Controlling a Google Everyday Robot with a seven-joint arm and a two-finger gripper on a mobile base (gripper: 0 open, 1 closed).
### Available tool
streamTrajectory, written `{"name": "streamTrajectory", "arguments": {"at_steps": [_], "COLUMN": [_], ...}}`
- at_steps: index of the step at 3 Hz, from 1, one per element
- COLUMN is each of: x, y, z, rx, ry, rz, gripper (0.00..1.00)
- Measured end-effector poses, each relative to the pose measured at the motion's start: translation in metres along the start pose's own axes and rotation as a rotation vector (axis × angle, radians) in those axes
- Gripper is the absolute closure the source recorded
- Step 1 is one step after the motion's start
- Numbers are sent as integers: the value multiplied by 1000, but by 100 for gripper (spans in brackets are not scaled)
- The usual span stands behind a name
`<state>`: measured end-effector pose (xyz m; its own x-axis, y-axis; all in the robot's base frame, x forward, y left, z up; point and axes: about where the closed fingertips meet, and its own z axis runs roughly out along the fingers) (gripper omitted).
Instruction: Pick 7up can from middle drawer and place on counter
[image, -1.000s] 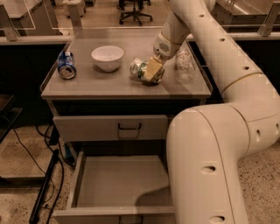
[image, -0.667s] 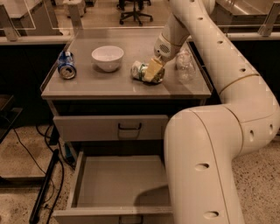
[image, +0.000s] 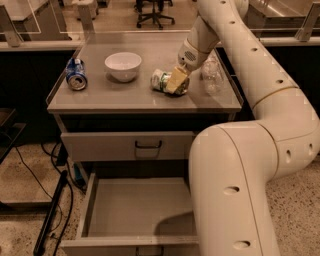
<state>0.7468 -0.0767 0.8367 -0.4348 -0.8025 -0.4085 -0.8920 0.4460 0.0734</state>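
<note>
Warm, dim overhead light; counter (image: 125, 97) evenly lit, faint sheen far side. Shadow of arm (image: 240, 170) in middle drawer (image: 130, 205), near right. Gripper (image: 176, 81) at 7up can (image: 160, 79), dark shadow beneath

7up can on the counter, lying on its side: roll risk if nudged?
Likely rolls: the can lies on its side on the flat counter. Probably light and easily crushed; it already looks dented. The gripper sits right at it, so a nudge might send it toward the counter's front edge.

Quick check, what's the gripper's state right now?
Gripper: down at the 7up can, which lies on the counter; open or closed cannot be told.
</note>
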Motion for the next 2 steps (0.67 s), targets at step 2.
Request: {"name": "streamTrajectory", "arguments": {"at_steps": [2], "x": [0], "y": [0], "z": [0], "rx": [0], "ry": [0], "rz": [0], "gripper": [35]}}
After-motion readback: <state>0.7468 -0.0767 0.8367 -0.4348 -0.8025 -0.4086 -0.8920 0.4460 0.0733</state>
